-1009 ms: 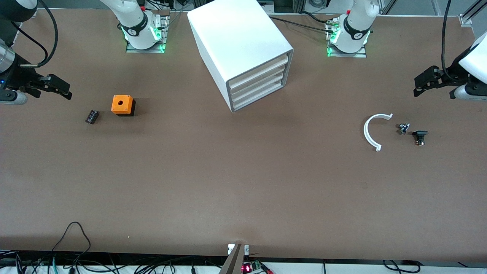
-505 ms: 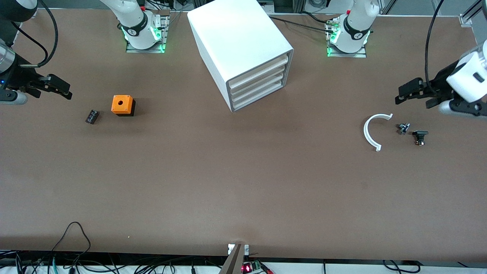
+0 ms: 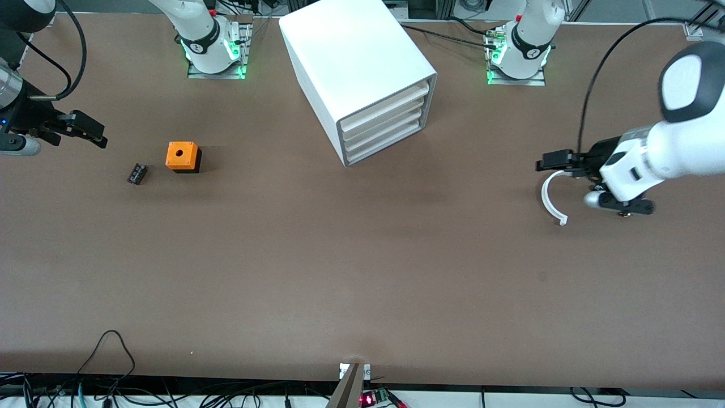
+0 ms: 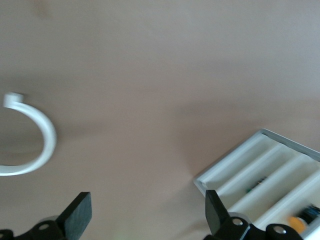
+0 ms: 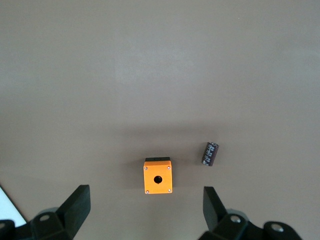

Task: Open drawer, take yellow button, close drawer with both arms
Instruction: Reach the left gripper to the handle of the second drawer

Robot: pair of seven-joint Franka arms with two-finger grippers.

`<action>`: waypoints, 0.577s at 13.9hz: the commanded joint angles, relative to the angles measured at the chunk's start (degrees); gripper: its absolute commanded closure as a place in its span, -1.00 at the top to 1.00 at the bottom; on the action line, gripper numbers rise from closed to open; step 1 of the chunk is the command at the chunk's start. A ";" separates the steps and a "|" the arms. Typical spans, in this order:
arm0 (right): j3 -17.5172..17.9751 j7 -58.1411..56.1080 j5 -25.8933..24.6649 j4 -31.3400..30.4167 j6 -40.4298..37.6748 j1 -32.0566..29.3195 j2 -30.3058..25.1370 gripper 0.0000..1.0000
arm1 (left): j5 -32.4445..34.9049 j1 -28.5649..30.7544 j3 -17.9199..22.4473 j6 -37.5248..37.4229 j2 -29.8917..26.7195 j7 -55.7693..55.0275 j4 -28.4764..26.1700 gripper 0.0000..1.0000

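Observation:
The white cabinet (image 3: 362, 62) stands near the robots' bases, and its topmost drawer (image 3: 385, 105) is shut like the three lower ones. My left gripper (image 3: 546, 164) is open and empty over the white curved piece (image 3: 548, 199), well apart from the cabinet. In the left wrist view my left gripper (image 4: 147, 212) points toward the cabinet front (image 4: 260, 172). There a small orange and dark thing (image 4: 299, 222) shows in one tray at the picture's edge; I cannot tell if it is the button. My right gripper (image 3: 101, 137) waits open and empty at the right arm's end of the table, and it also shows in the right wrist view (image 5: 146, 207).
An orange cube with a hole (image 3: 182, 156) and a small black cylinder (image 3: 137, 173) lie near my right gripper, both also in the right wrist view, cube (image 5: 158, 176) and cylinder (image 5: 211, 153). The white curved piece shows in the left wrist view (image 4: 42, 145). The left arm covers the small black parts.
My left arm has swung in from the table's end toward the cabinet and now hangs over the white curved piece, covering the small black parts. The right arm has not moved.

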 commanded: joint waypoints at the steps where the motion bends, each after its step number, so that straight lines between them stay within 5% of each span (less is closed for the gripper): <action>1: -0.03 -0.97 0.70 0.47 -0.29 -0.16 -0.16 1.00 | -5.66 -0.23 -0.87 -1.79 1.70 2.78 -2.19 1.00; 8: -0.11 -0.97 0.79 0.47 -0.21 -0.16 -0.07 1.00 | -25.09 -2.78 -4.64 -1.45 5.40 11.20 -16.34 1.00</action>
